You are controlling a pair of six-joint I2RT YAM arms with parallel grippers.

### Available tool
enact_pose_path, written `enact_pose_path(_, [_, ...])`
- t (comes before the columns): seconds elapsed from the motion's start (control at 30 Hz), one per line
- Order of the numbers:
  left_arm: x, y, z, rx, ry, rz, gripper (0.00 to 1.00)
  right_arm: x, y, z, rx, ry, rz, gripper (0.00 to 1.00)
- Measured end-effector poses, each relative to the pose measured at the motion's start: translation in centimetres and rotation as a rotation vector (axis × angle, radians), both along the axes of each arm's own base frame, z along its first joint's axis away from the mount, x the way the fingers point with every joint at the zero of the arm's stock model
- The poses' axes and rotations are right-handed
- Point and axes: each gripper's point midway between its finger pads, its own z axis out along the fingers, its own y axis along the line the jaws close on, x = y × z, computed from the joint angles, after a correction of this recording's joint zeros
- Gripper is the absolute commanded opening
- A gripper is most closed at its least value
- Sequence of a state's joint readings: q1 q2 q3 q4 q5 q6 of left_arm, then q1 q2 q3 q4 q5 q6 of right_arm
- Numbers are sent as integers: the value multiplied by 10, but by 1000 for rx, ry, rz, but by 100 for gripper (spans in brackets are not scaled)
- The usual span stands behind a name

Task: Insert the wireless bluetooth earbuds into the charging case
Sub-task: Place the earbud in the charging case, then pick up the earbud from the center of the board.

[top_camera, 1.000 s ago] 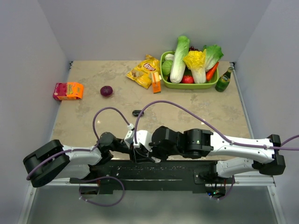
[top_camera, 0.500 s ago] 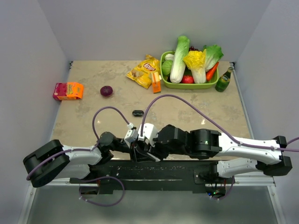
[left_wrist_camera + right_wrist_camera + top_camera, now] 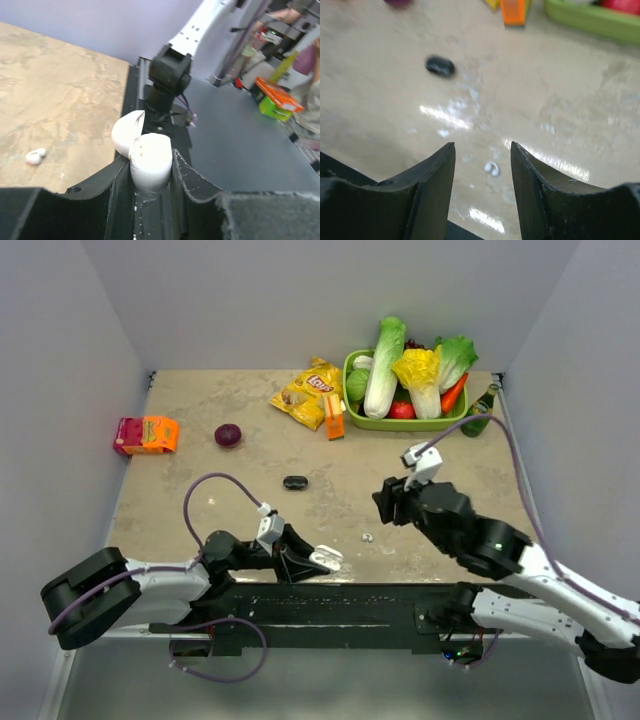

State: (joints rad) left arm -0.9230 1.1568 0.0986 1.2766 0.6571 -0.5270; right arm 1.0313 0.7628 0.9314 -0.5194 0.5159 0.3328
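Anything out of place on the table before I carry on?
Yes: a white earbud lies loose on the table, outside the open white charging case that the left gripper holds at the near edge. The right gripper hangs open and empty above it.

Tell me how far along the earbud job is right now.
Done: the white charging case is lid-open, clamped in the left end effector. In hand: the right end effector hangs open and empty, pointed at a white earbud on the table. Left: grasp that bud and seat it; whether any bud is already in the case I cannot tell. A dark pill-shaped object lies untouched farther out.
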Motion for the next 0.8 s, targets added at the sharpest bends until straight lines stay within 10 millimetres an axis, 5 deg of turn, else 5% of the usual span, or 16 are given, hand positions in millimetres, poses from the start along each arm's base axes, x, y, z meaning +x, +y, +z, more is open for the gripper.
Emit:
enact_pose_path(0.17, [15, 10, 7, -46, -20, 132, 0, 5, 3, -141, -186, 277, -20, 23])
enact_pose_path(0.23, [19, 12, 17, -76, -41, 163, 0, -4, 2, -176, -230, 352, -12, 15])
enact_pose_path(0.5, [28, 16, 28, -112, -73, 220, 0, 3, 15, -205, -181, 401, -36, 1])
enact_pose_path(0.8, [30, 14, 20, -87, -60, 223, 0, -5, 21, -239, -200, 489, -24, 0])
